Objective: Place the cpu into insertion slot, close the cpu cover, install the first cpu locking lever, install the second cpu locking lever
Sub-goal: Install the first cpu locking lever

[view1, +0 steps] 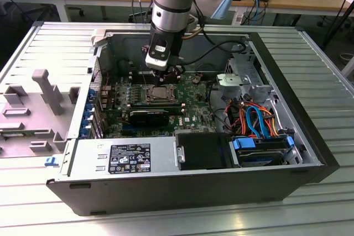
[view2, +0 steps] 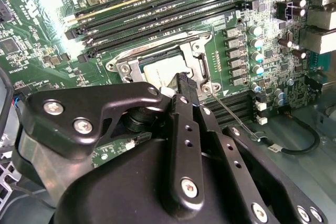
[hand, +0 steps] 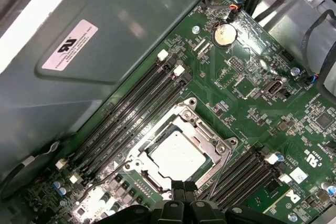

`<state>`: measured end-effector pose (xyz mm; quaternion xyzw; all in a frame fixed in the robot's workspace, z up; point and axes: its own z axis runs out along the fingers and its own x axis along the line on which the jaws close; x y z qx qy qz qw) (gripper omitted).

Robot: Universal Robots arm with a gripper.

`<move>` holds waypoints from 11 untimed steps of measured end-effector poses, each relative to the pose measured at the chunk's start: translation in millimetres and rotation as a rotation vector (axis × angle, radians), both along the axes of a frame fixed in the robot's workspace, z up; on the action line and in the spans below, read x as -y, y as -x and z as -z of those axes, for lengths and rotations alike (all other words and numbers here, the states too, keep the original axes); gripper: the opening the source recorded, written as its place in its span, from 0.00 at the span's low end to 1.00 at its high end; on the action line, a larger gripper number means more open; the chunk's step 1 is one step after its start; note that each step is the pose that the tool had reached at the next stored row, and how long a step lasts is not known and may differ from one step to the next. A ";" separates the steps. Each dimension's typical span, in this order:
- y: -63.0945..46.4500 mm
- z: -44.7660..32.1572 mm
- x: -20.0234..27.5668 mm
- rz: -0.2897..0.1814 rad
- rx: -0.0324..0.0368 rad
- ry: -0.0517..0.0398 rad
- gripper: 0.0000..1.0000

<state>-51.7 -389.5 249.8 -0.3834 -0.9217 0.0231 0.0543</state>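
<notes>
Right now the gripper (hand: pixel 182 187) hangs just over the socket edge, black metal fingers pinched nearly together with nothing visible between them. The cpu (hand: pixel 176 153), a flat square with a matte silvery-grey top, is seated in the insertion slot (hand: pixel 186 109). The cpu cover (hand: pixel 157 135), a thin stamped silver frame, lies down around it, and the chip shows through its square window. In the second wrist view a thin bare-wire locking lever (view2: pixel 231 111) slants away from the socket corner across long black memory slots (view2: pixel 157 17). Green circuit board (hand: pixel 252 98) all round, inside an open grey sheet-metal case (view1: pixel 310 136).
</notes>
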 end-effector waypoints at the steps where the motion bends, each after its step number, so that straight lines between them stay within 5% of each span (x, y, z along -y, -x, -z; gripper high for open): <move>1: 0.0 0.0 0.0 -0.001 0.0000 0.0000 0.11; 11: 0.0 0.0 0.0 -0.013 0.0000 0.0000 0.11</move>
